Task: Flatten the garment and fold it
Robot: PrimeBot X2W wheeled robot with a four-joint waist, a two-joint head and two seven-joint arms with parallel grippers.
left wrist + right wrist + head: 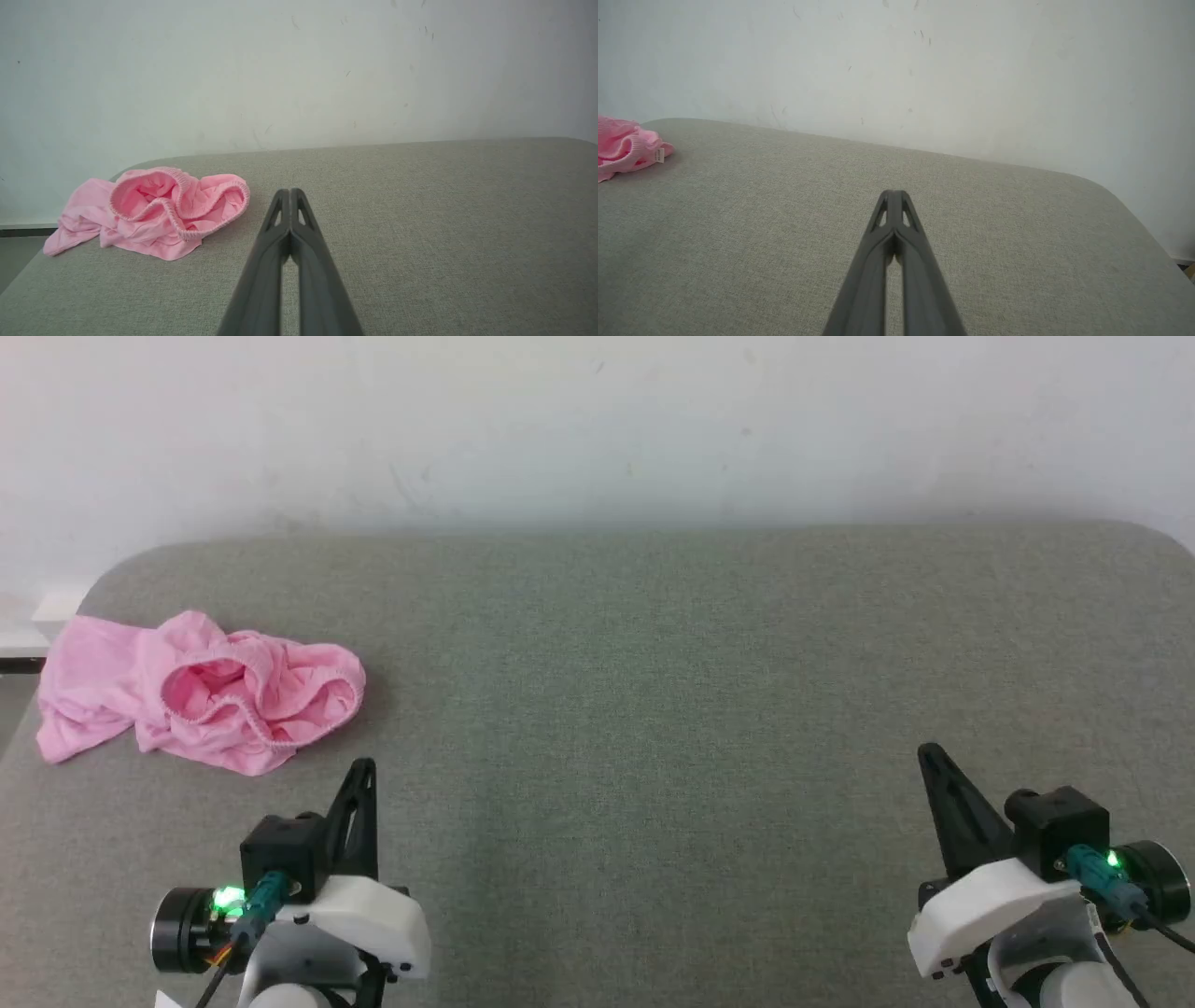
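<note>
The garment (201, 693) is a light pink, crumpled heap on the grey table's far left, its ruffled elastic opening facing up. In the left wrist view the garment (159, 212) lies ahead and left of my fingers; in the right wrist view the garment (626, 147) sits at the left edge. My left gripper (364, 767) hovers near the front left, shut and empty, a short way to the right of the cloth and nearer me. My left gripper (289, 192) has its tips pressed together. My right gripper (927, 751) is shut and empty at the front right, far from the cloth, and my right gripper (893, 193) shows closed tips.
The grey fabric-covered table (653, 663) has rounded far corners and stands against a white wall (597, 429). Its left edge runs close beside the garment, with part of the cloth reaching that edge.
</note>
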